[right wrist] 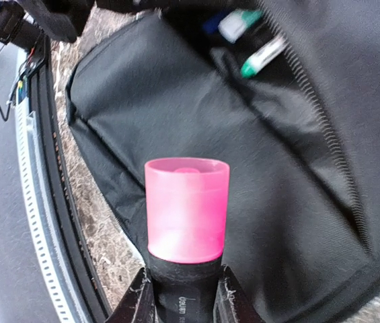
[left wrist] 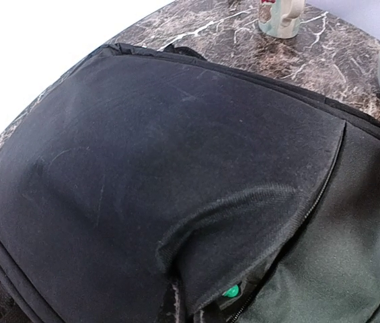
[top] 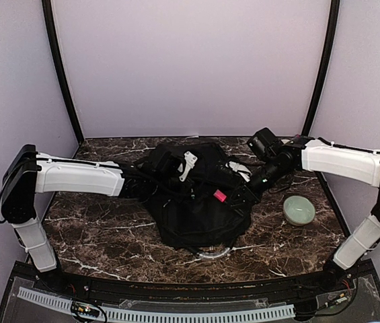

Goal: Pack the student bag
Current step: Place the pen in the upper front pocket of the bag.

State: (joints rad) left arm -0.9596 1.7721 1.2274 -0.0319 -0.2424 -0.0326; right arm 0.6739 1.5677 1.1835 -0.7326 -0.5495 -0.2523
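My right fingers (right wrist: pixel 138 301) are pressed on the black barrel of a marker (right wrist: pixel 186 208), one finger on each side. Its pink cap stands up in front of my wrist camera. The student bag (right wrist: pixel 176 128) lies directly beyond and below this marker, and its dark front panel fills most of the view behind the cap. The open zip pocket of the bag is further on, to the upper right. Some pens (right wrist: pixel 262 55) with green caps lie inside it, apart from my marker. I cannot tell whether the pink cap touches the cloth.

My left gripper (top: pixel 179 168) is over the far left part of the bag, and its fingers are pressed together. Their tips just show at the bottom edge of the left wrist view. A ridge of black cloth rises in a tent toward the place where they are, so they seem to pinch a fold of the bag. Beside this fold one green pen cap (left wrist: pixel 231 291) shows at the zip.

From above, the bag lies in the middle of the marble table (top: pixel 102 235), between my two arms. Its grey loop handle (top: pixel 213 254) is turned to the near edge. A green bowl (top: pixel 299 210) stands on the table to the right of the bag, not touching it. A pale mug (left wrist: pixel 280 15) stands to the right of the bag, behind the bowl.
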